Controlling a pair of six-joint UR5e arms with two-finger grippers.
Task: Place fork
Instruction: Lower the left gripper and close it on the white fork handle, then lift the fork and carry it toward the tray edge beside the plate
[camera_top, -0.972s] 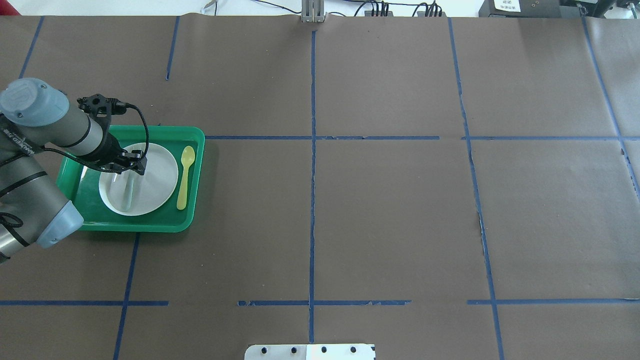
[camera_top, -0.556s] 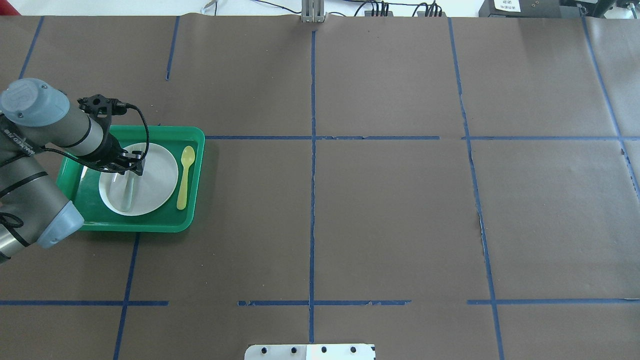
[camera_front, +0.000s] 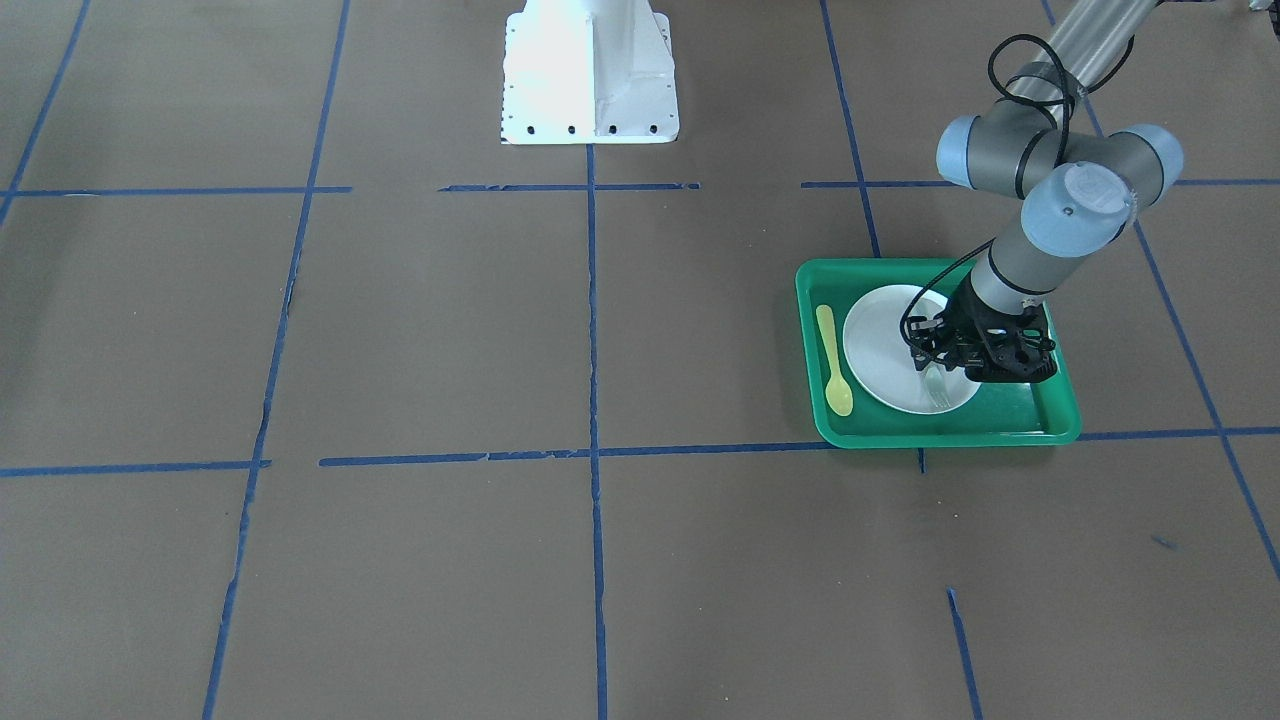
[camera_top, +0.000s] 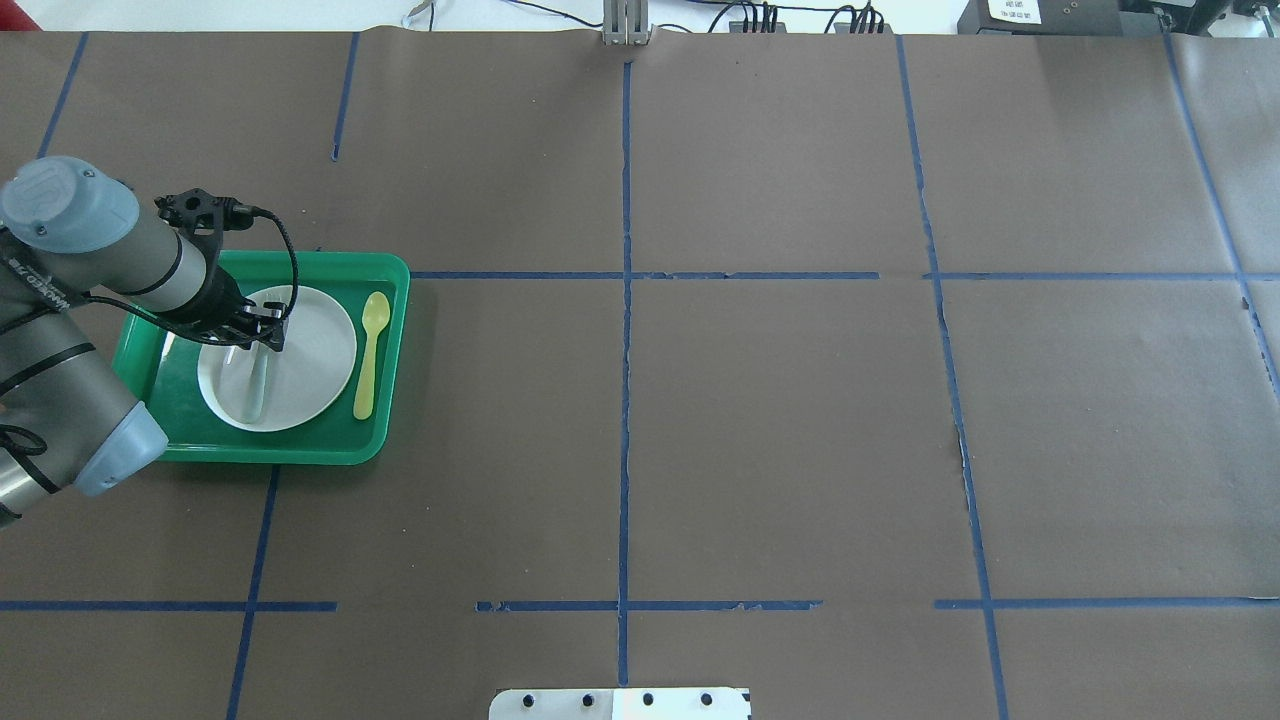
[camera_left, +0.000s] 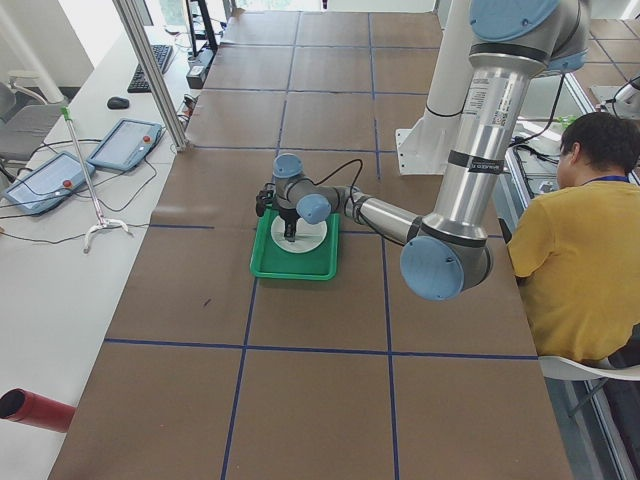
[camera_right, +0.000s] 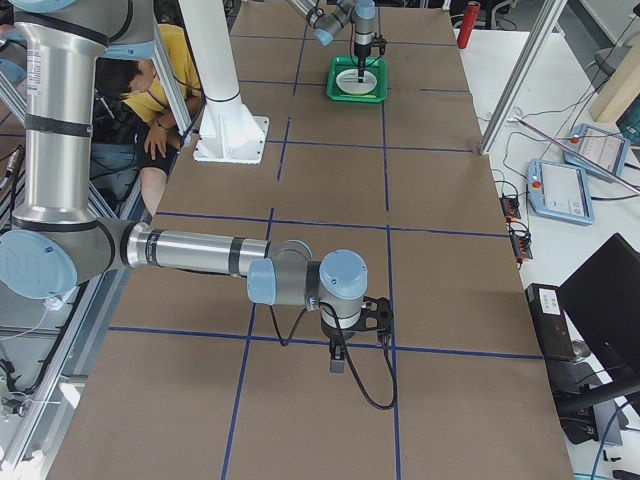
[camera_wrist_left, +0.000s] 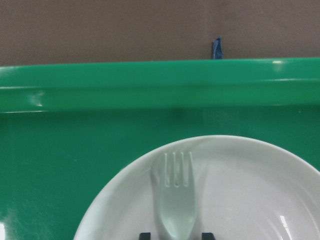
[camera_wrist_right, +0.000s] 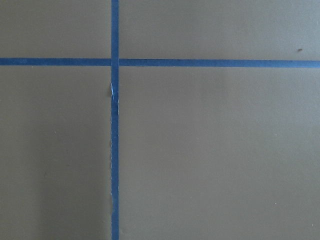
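Note:
The pale translucent fork (camera_top: 255, 387) lies flat on the white plate (camera_top: 315, 360) inside the green tray (camera_top: 300, 447), tines toward the tray's near rim. My left gripper (camera_top: 256, 346) points down over the fork's neck. In the left wrist view its fingertips (camera_wrist_left: 145, 235) stand either side of the fork (camera_wrist_left: 176, 200) with small gaps, so it is open and not gripping. The front view shows the same gripper (camera_front: 936, 366) above the fork (camera_front: 938, 388). My right gripper (camera_right: 337, 366) hangs over bare table far off, and I cannot tell whether it is open.
A yellow plastic spoon (camera_top: 370, 352) lies in the tray to the right of the plate. The tray's raised rim (camera_wrist_left: 100, 90) runs just beyond the plate. Brown paper with blue tape lines (camera_top: 626, 300) covers the table. An operator (camera_left: 575, 250) sits beside the robot base.
My left gripper has closed somewhat over the plate. The fork, plate and spoon have not moved.

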